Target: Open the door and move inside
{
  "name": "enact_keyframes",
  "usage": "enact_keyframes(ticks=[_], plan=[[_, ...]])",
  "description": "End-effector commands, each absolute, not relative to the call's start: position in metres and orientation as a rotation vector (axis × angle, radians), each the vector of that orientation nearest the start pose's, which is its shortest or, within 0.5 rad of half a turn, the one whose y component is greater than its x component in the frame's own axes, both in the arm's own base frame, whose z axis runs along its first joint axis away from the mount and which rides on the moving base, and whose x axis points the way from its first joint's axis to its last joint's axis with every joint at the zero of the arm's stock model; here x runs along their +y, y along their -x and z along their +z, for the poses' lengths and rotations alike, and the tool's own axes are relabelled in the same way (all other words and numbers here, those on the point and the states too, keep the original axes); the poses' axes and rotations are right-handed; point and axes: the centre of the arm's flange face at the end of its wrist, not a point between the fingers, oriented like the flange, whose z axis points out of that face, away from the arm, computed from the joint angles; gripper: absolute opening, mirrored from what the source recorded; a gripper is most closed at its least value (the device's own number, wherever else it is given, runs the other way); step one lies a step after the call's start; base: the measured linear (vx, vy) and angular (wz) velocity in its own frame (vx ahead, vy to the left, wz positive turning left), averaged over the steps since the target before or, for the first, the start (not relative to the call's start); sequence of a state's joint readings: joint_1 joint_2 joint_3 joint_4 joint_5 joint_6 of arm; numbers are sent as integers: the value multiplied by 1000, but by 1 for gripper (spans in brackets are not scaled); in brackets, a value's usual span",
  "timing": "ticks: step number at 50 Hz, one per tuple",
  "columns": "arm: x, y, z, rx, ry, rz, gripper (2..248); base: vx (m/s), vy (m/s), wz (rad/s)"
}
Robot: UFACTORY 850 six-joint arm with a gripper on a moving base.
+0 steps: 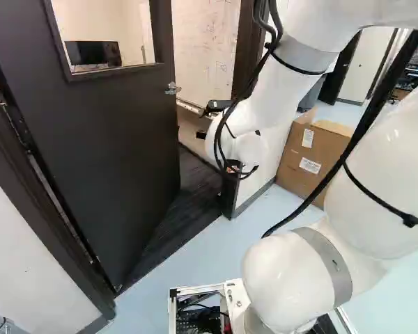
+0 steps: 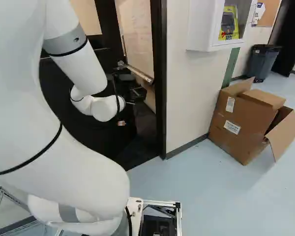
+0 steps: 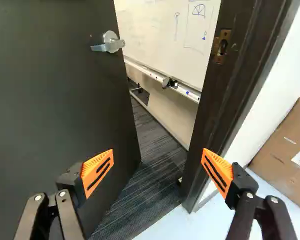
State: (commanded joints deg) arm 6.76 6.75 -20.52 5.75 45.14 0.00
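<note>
We see the door [image 3: 50, 100] partly open beside us, and our fingers [image 3: 97, 172] are spread wide, holding nothing. To swing it wider, we should press gently near its free edge, below the lever handle [image 3: 109, 46], and keep the arm away from the door frame [image 3: 240, 85]. The wrist view shows the strike plate [image 3: 222, 46], which we cannot find in the base views; the left base view shows the door's window [image 1: 108, 31], which the wrist view lacks
</note>
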Motion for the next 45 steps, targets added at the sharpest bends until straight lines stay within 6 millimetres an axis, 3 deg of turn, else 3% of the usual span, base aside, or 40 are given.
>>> enact_keyframes(ticks=[31,45], plan=[[-4,-355,413,148,2539,-1863,247,0,0,0],[-8,-354,413,163,2544,-1867,247,0,0,0]])
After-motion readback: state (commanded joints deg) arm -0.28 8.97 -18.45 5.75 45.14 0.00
